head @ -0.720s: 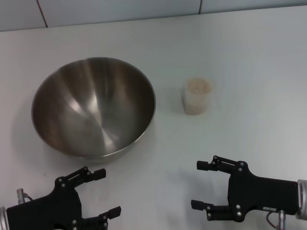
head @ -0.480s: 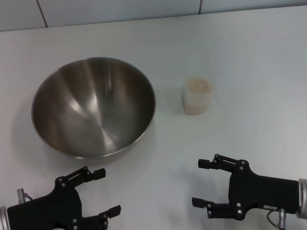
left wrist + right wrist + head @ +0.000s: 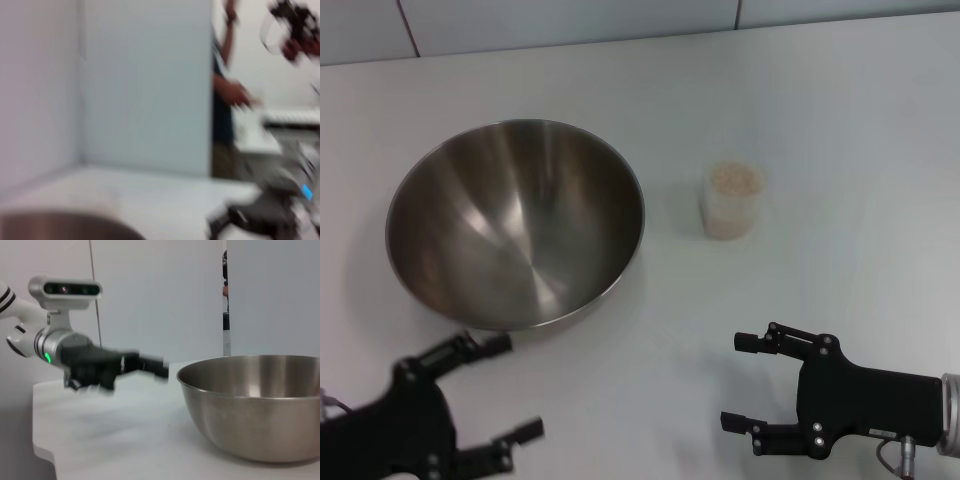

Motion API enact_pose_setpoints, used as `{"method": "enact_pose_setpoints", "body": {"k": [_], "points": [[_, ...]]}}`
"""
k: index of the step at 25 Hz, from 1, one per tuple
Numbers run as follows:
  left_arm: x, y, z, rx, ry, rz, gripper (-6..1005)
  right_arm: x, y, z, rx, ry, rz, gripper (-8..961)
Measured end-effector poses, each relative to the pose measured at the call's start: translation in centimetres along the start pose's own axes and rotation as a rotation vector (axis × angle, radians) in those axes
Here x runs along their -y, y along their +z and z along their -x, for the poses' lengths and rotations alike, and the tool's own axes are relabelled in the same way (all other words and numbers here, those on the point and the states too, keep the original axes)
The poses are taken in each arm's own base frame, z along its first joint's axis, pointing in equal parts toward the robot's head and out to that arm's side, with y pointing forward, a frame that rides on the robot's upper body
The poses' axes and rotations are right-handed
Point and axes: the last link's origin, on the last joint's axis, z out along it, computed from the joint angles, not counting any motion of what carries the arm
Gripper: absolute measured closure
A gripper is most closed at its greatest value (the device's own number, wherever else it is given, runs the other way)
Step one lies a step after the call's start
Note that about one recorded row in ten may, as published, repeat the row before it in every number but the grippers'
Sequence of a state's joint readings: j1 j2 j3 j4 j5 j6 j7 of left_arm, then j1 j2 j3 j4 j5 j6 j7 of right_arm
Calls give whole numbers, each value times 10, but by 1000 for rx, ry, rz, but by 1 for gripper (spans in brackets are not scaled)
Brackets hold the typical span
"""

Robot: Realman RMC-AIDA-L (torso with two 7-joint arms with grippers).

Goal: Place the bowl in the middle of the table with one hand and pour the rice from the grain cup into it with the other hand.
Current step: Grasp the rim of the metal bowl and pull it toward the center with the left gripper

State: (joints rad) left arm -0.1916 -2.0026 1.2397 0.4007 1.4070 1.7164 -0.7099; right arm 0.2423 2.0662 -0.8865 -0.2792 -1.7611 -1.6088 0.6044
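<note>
the bowl [image 3: 515,224] sits on the white surface [image 3: 840,130] at about 10 o'clock from the middle of the head view, empty, its brushed steel inside catching pale streaks of light. the left pincer [image 3: 490,400] hovers at 7 o'clock, just off the bowl's near rim, prongs spread apart and holding nothing; one prong tip lies almost against the rim. the right pincer [image 3: 750,385] hangs at 5 o'clock, also released, its two prongs parted and pointing toward the left arm's side, well apart from everything else. beyond it, at about 1 o'clock, stands the grain cup [image 3: 731,200], upright, filled to near its brim with rice [image 3: 734,180], just beside the bowl but not touching it. the surface is smooth, plain and white, running back to a pale tiled wall [image 3: 570,20] with thin seams. in the right wrist view the bowl [image 3: 255,405] rests near the surface's edge with light blue panels [image 3: 160,295] behind; a person [image 3: 225,100] stands blurred beyond a partition in the left wrist view.
</note>
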Motion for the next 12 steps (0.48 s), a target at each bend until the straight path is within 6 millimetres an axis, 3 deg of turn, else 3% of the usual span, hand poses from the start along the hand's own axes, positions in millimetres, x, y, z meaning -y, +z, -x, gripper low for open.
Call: {"method": "enact_pose_setpoints", "body": {"k": [2,3,4,5,6,10,11,12], "points": [[2,-3,-4,-31,2,-28,137,0,0,0,1,0,0,125],[21,-16,-19,-124,-37,-178,137,0,1,0,1,0,1,125],[21,-16,-19,-124,-37,-178,138,0,1,0,1,0,1,126],[45,-25,-28,-138,-115,-293,138,-1,2,0,3,0,1,126],[45,-25,-28,-138,-115,-293,138,-1,2,0,3,0,1,126],[92,-40,-39,-2,-244,-507,139,-1,2,0,6,-1,3,126],[92,-40,-39,-2,-244,-507,140,-1,2,0,6,-1,3,126],[108,-38,-43,76,-310,-563,140,-2,2,1,8,-1,5,126]]}}
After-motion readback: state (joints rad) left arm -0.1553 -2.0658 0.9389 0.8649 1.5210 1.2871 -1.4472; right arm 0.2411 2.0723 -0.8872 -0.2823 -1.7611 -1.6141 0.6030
